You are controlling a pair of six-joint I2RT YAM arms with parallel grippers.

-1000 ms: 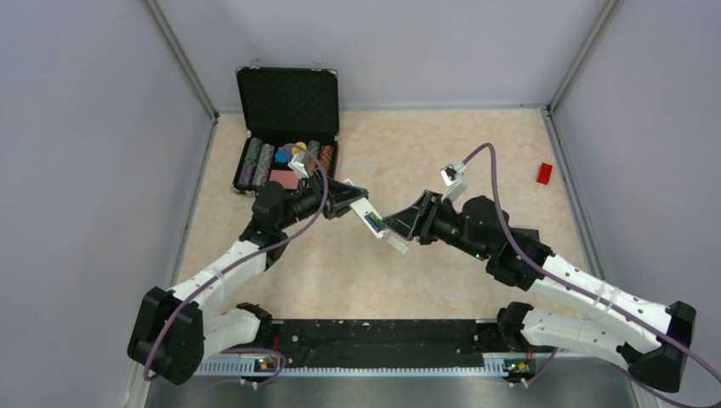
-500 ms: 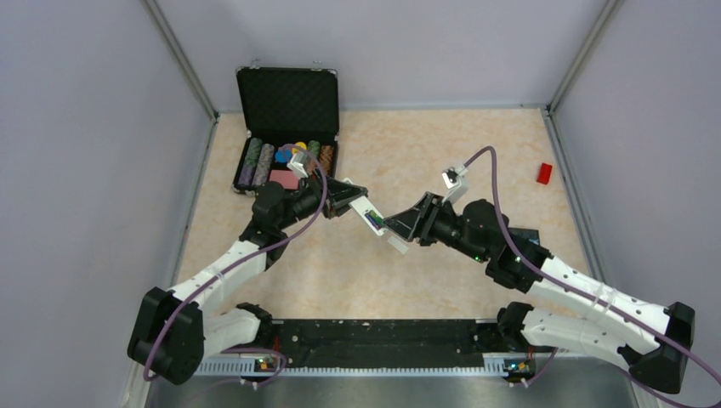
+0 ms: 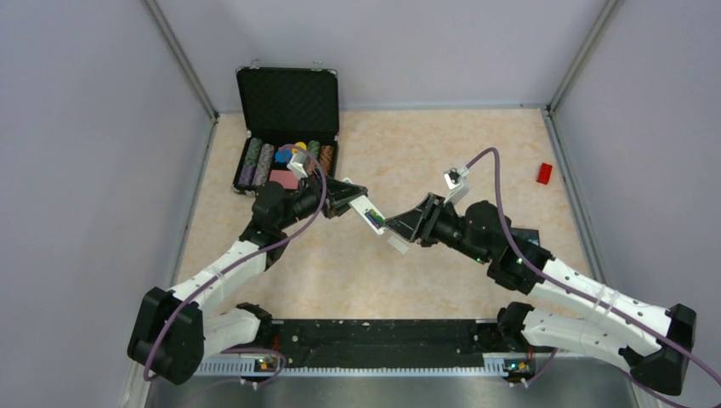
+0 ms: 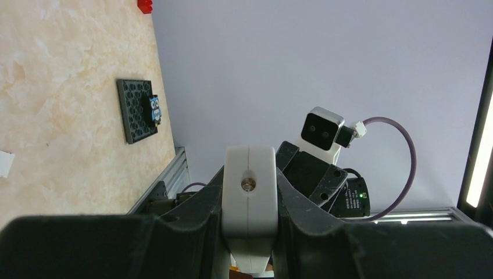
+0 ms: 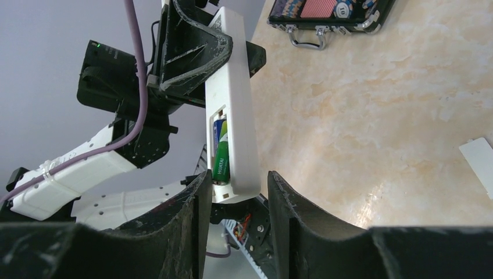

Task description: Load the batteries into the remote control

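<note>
Left gripper (image 3: 354,201) clenches remote control (image 5: 238,104); right gripper (image 5: 238,179) straddles its 5 o'clock end, unclamped. Closing askew may dislodge green battery (image 5: 221,156).

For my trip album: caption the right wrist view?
Left claw holds the remote, green battery seated inside, right claw flanking the near end.

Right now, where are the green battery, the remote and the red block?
green battery (image 5: 221,163): right wrist view, its label.
remote control (image 5: 241,116): right wrist view, white casing.
red block (image 3: 544,173): top external view, its middle.
</note>
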